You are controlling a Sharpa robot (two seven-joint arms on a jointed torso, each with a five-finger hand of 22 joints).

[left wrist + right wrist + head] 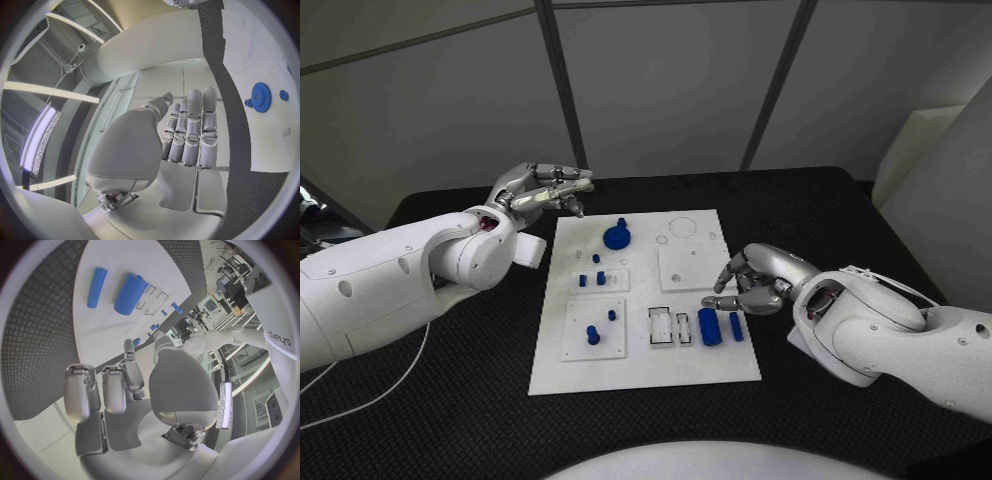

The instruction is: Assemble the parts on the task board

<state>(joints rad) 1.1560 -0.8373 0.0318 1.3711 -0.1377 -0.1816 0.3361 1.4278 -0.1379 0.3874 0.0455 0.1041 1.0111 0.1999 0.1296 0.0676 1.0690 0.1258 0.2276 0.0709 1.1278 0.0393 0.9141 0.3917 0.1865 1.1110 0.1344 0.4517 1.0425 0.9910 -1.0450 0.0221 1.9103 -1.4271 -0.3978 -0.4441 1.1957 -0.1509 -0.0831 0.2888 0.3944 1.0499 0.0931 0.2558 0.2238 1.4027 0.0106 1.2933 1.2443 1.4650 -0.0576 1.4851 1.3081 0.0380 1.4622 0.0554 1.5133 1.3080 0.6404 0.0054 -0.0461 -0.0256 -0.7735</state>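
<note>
Both hands were empty — the left hand (542,189) half-curled beyond the board's (646,365) far-left corner, the right hand (759,282) loosely curled at its right edge. No part was held, so this looked like a pick stage — probably the right hand had to open and reach down for the cylinder (710,327).

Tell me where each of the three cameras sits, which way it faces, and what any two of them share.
Head view: on the robot's head, facing down at the task board; both white arms, left hand and right hand show.
Left wrist view: behind the left hand, facing along its fingers past the board's edge.
Right wrist view: behind the right hand, facing across the board.
Shared: the blue gear; the large blue cylinder.
</note>
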